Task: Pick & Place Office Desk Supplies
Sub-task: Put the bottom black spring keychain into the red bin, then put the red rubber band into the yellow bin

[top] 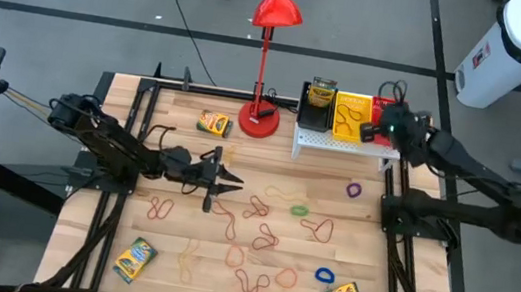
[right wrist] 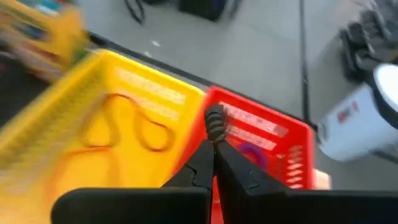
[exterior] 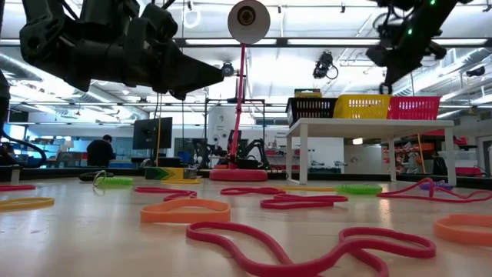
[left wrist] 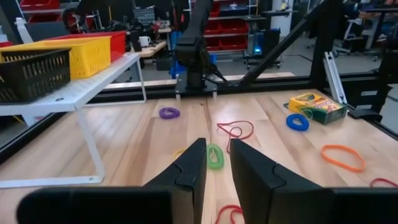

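Three mesh bins sit on the white shelf for sorting: the right gripper, pinching a black rubber band, hovers over the red bin, while the left gripper, fingers slightly spread, hovers above loops scattered on the table.

Wooden table carries scattered rubber-band loops, three crayon boxes, a red desk lamp and a white shelf (three mesh bins up there).
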`<state>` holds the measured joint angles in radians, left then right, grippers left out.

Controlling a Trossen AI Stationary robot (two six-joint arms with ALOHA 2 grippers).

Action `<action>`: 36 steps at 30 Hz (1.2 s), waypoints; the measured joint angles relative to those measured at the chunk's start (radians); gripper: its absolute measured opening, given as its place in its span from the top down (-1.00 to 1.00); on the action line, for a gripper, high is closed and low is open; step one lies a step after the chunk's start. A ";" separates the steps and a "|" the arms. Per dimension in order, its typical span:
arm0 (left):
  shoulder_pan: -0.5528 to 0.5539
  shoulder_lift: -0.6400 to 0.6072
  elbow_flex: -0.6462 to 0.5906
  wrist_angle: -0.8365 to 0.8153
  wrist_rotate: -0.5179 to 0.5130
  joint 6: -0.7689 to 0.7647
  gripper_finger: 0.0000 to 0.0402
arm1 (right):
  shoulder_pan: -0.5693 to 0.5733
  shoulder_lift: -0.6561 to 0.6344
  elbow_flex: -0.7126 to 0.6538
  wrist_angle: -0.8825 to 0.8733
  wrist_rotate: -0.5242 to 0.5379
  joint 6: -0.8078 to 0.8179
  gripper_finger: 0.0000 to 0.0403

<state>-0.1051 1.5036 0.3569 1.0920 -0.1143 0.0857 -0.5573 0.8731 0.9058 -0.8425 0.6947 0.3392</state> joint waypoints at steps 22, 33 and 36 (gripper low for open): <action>0.000 0.001 0.000 -0.046 0.063 -0.069 0.61 | -0.216 0.013 0.001 -0.180 -0.163 -0.057 0.61; 0.000 0.001 0.001 -0.097 -0.096 -0.055 0.61 | -0.212 0.003 0.118 -0.312 -0.138 -0.013 0.12; 0.000 0.001 0.001 -0.108 -0.131 -0.045 0.64 | -0.162 -0.025 0.129 -0.304 -0.145 -0.007 0.23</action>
<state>-0.1051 1.5047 0.3576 0.9838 -0.2456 0.0407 -0.7191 0.8479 1.0346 -1.1465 0.5495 0.3325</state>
